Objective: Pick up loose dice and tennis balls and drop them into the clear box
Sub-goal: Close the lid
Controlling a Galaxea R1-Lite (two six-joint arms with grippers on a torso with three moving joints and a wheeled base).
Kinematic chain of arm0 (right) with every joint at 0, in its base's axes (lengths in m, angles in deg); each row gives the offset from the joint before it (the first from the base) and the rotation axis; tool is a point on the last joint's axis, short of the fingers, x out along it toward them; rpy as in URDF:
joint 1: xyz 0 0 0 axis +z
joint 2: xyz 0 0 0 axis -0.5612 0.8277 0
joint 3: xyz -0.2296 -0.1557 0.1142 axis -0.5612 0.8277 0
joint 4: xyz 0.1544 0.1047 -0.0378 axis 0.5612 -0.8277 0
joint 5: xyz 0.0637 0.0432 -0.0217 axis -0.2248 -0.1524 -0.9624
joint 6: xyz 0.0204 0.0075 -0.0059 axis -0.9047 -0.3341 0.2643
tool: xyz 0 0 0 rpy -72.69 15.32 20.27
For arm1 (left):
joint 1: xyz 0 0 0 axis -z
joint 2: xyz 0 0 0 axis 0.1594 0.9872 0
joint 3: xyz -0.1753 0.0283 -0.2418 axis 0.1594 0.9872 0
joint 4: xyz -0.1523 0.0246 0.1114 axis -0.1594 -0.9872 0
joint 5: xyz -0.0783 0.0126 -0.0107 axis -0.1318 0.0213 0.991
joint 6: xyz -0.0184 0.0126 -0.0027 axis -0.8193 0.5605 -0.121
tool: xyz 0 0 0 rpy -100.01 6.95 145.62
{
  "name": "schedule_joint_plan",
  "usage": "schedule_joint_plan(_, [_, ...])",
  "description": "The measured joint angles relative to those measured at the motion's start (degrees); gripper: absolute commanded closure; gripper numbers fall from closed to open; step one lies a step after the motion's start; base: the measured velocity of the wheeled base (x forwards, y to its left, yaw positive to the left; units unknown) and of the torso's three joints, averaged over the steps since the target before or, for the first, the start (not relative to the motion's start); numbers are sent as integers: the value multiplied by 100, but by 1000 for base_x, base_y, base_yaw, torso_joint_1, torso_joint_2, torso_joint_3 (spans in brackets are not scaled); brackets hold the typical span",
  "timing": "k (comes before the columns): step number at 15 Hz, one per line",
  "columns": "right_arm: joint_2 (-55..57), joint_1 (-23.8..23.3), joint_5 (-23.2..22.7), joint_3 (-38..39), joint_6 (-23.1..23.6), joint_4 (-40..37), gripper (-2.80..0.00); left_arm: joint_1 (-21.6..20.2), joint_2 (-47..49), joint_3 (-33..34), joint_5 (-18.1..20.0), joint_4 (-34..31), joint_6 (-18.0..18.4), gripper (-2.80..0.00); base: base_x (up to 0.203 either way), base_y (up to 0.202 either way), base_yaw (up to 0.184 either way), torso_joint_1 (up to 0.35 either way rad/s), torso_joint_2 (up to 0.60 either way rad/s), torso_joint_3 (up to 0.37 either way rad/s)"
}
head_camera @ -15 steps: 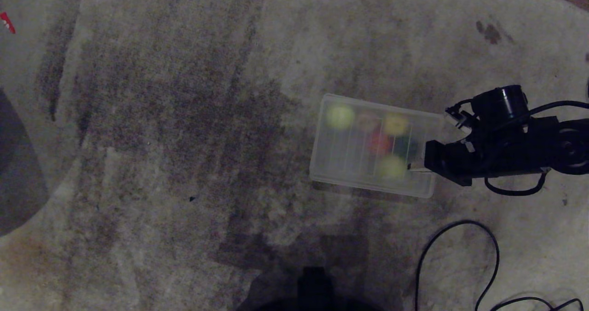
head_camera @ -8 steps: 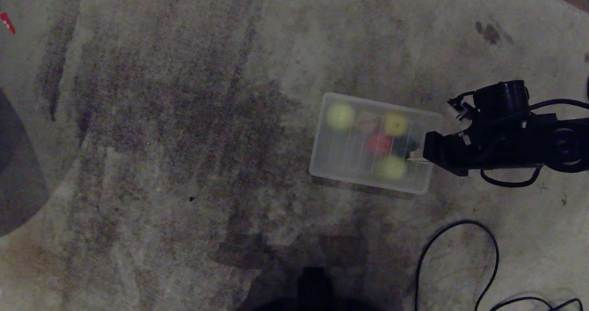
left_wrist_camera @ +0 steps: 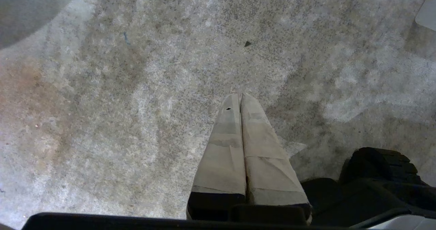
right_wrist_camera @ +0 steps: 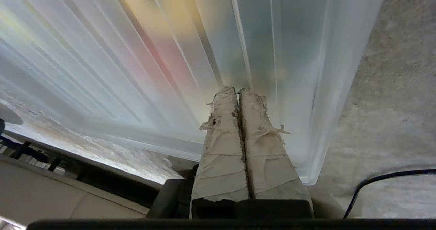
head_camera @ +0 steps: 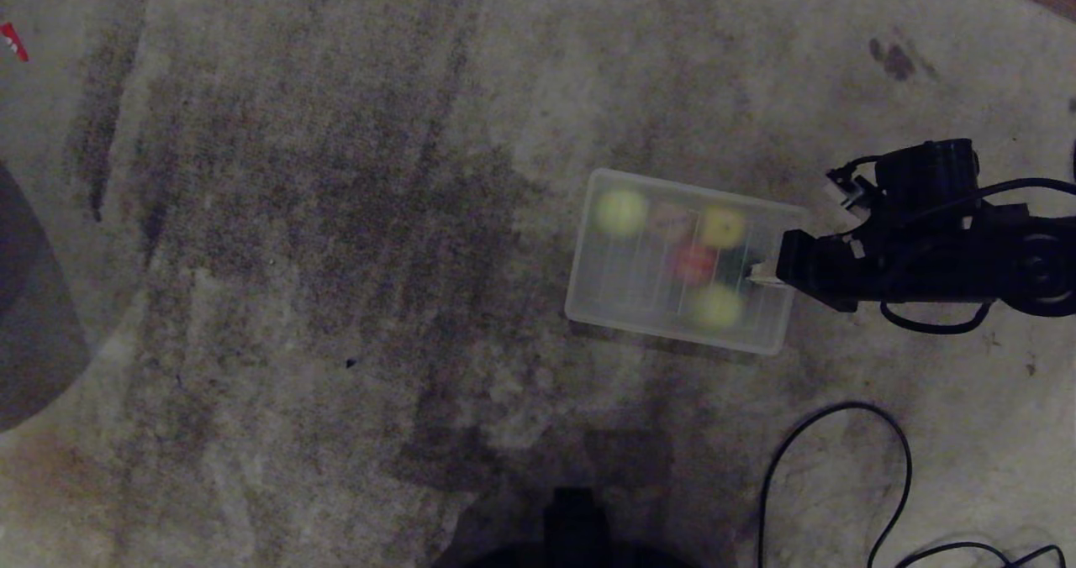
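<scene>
Clear box (head_camera: pixel 681 263) sits on stained grey carpet (head_camera: pixel 336 215), right of centre, ribbed lid (right_wrist_camera: pixel 153 63) on. Blurred through lid: two tennis balls (head_camera: pixel 620 212), plus red, yellow, tan and dark green dice (head_camera: pixel 694 260). Right gripper (head_camera: pixel 756 277) over the box's right end, taped fingers (right_wrist_camera: pixel 221 134) pressed together, nothing held, tips on lid. Left gripper (left_wrist_camera: pixel 240 97) clenched, empty, above bare carpet. Black cable (head_camera: pixel 841 467) lies nearby.

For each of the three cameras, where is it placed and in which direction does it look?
Head view: up high, looking down at carpet, the lidded clear box and right gripper.
Left wrist view: behind the shut left gripper, facing bare carpet.
Right wrist view: behind the shut right gripper, over the ribbed lid.
Shared: box and right gripper.
</scene>
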Motion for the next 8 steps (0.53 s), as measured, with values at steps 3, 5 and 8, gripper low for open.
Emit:
schedule_joint_plan(3, [-446, -19, -85, 306, -1, -22, 0, 0, 0, 0, 5, 2, -2, 0, 0, 0, 0, 0, 0, 0])
schedule_joint_plan(5, [-844, -27, -106, 591, 3, -97, 0, 0, 0, 0, 2, -2, -2, 0, 0, 0, 0, 0, 0, 0])
schedule_joint_plan(8, [-1604, -16, -104, 1179, 143, -335, 0, 2, 0, 0, 5, 0, 0, 0, 0, 0, 0, 0, 0, 0])
